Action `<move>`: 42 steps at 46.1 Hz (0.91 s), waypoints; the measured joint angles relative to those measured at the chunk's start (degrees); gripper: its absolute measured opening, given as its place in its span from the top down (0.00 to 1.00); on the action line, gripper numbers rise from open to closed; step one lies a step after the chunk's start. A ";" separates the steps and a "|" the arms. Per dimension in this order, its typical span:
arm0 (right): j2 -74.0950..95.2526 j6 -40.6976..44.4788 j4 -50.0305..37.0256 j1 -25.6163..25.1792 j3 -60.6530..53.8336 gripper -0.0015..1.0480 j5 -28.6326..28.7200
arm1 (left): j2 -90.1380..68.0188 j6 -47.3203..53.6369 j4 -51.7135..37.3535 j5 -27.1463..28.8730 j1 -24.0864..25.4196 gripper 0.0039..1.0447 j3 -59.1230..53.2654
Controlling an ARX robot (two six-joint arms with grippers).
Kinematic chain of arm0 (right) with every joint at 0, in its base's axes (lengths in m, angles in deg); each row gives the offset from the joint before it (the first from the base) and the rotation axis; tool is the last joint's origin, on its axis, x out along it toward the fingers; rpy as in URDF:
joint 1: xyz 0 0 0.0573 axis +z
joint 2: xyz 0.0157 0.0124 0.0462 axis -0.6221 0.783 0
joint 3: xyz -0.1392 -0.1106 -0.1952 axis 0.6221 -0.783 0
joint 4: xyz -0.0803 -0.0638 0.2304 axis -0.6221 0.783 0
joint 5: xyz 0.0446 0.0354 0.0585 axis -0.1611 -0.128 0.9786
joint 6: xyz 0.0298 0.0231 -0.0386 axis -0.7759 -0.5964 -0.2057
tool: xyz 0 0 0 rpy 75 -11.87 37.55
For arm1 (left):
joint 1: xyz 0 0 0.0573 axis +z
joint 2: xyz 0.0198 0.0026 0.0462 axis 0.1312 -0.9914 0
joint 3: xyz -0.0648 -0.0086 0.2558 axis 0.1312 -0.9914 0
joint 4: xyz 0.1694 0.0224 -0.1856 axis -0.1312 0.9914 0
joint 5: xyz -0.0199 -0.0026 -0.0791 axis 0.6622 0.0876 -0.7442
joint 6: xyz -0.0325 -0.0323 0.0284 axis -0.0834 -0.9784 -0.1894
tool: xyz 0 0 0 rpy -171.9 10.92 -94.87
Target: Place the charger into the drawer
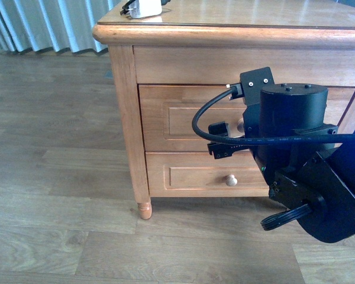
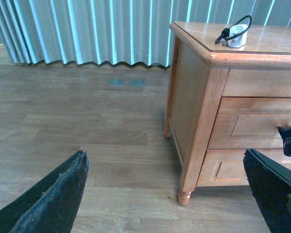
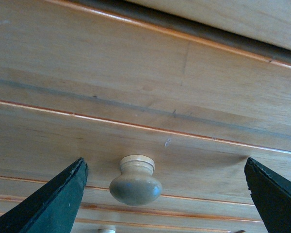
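Note:
The white charger (image 1: 145, 8) with its black cable lies on top of the wooden cabinet, near the front left corner; the left wrist view shows the charger (image 2: 236, 35) too. The upper drawer (image 1: 177, 115) is closed. My right gripper (image 1: 222, 139) stands open right in front of the drawer's round knob (image 3: 135, 182). In the right wrist view the knob sits between the fingers of the right gripper (image 3: 165, 162), nearer one of them and untouched. My left gripper (image 2: 165, 158) hangs open and empty over the floor, off the cabinet's left side.
A like drawer with its own knob (image 1: 231, 180) lies below the upper one. The cabinet stands on short turned legs (image 1: 144, 210) on a wood plank floor (image 1: 53, 195). Pale blue curtains (image 2: 87, 29) hang behind. The right arm's black body (image 1: 302, 165) covers the cabinet's right front.

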 joint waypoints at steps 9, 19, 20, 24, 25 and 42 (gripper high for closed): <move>0.22 0.00 0.22 0.33 0.04 0.08 0.09 | 0.00 0.02 0.00 0.00 0.00 0.06 0.00; 0.22 0.00 0.17 0.50 0.04 0.08 0.04 | 0.00 0.00 0.00 0.00 0.00 0.06 0.00; 0.22 0.00 0.22 0.52 0.04 0.08 0.13 | 0.00 0.00 0.00 0.00 0.00 0.06 0.00; 0.22 -0.02 0.33 0.63 0.04 0.08 0.13 | 0.00 0.02 0.00 0.00 -0.02 0.06 0.00; 0.22 -0.02 0.46 0.68 0.04 0.08 0.15 | 0.00 0.02 0.00 0.00 0.00 0.06 0.00; 0.63 -0.50 1.38 1.36 0.37 0.08 0.35 | 0.00 0.00 0.00 0.00 0.00 0.06 0.00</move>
